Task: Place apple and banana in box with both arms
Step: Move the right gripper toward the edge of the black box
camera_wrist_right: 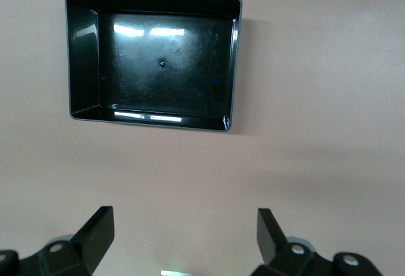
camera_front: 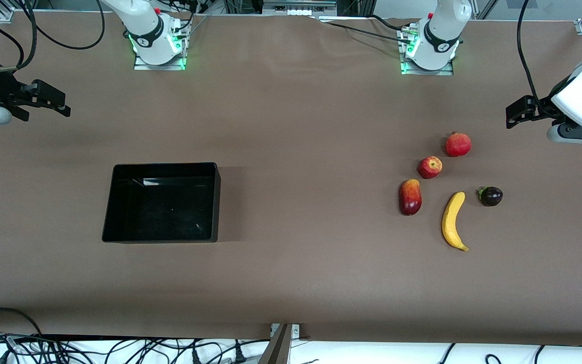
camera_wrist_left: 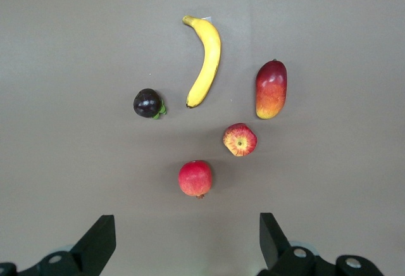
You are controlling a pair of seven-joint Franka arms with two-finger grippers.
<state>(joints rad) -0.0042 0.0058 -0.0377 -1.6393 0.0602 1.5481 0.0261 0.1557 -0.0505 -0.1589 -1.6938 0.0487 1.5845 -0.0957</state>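
Observation:
The small red-and-yellow apple (camera_front: 430, 167) lies on the brown table toward the left arm's end, among other fruits. The long yellow banana (camera_front: 453, 220) lies nearer the front camera than the apple. Both show in the left wrist view, the apple (camera_wrist_left: 240, 139) and the banana (camera_wrist_left: 204, 61). The black box (camera_front: 164, 165) stands empty toward the right arm's end and shows in the right wrist view (camera_wrist_right: 82, 54). My left gripper (camera_front: 516, 112) hangs open and empty at its end of the table (camera_wrist_left: 186, 235). My right gripper (camera_front: 53, 101) hangs open and empty at its end (camera_wrist_right: 185, 232).
A round red fruit with a crown tip (camera_front: 458, 144) lies farther from the front camera than the apple. A red-and-yellow mango-like fruit (camera_front: 410, 197) lies beside the banana. A dark purple fruit (camera_front: 491, 196) lies toward the left arm's end. Bare table separates box and fruits.

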